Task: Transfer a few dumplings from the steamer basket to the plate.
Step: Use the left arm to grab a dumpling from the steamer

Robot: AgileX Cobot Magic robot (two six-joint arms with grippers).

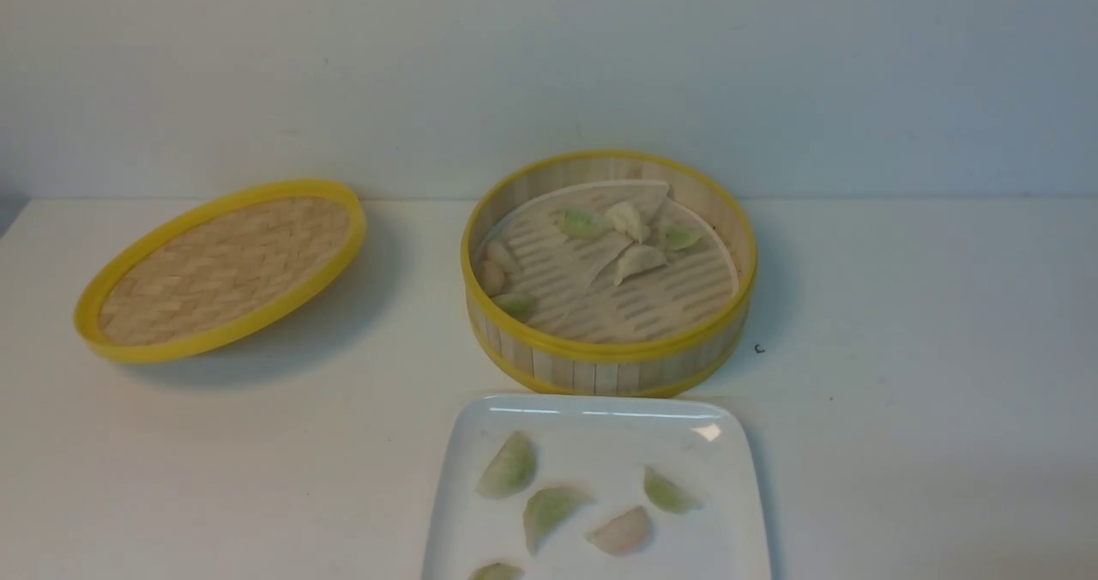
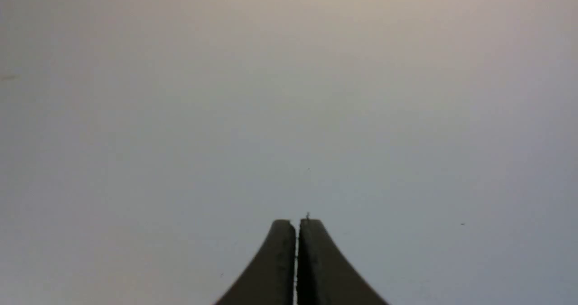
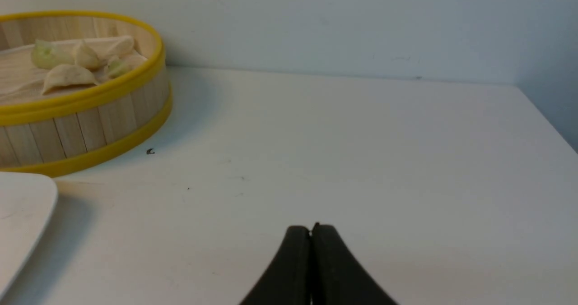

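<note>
The steamer basket (image 1: pixel 609 361) stands mid-table and shows in the right wrist view as the steamer basket (image 3: pixel 81 133). Several dumplings (image 1: pixel 639 260) lie on its slatted floor, some against its left wall. In front of it sits the white plate (image 1: pixel 738 511), carrying several dumplings (image 1: pixel 549 511), green ones and a pinkish one. Neither arm shows in the front view. My left gripper (image 2: pixel 296 221) is shut and empty over bare pale surface. My right gripper (image 3: pixel 310 227) is shut and empty above the table, to the right of the basket and the plate corner (image 3: pixel 22 205).
The woven yellow-rimmed lid (image 1: pixel 223 267) rests tilted at the left of the table. A pale wall runs behind the table. A small dark speck (image 1: pixel 758 349) lies right of the basket. The table's right edge (image 3: pixel 548 120) shows in the right wrist view.
</note>
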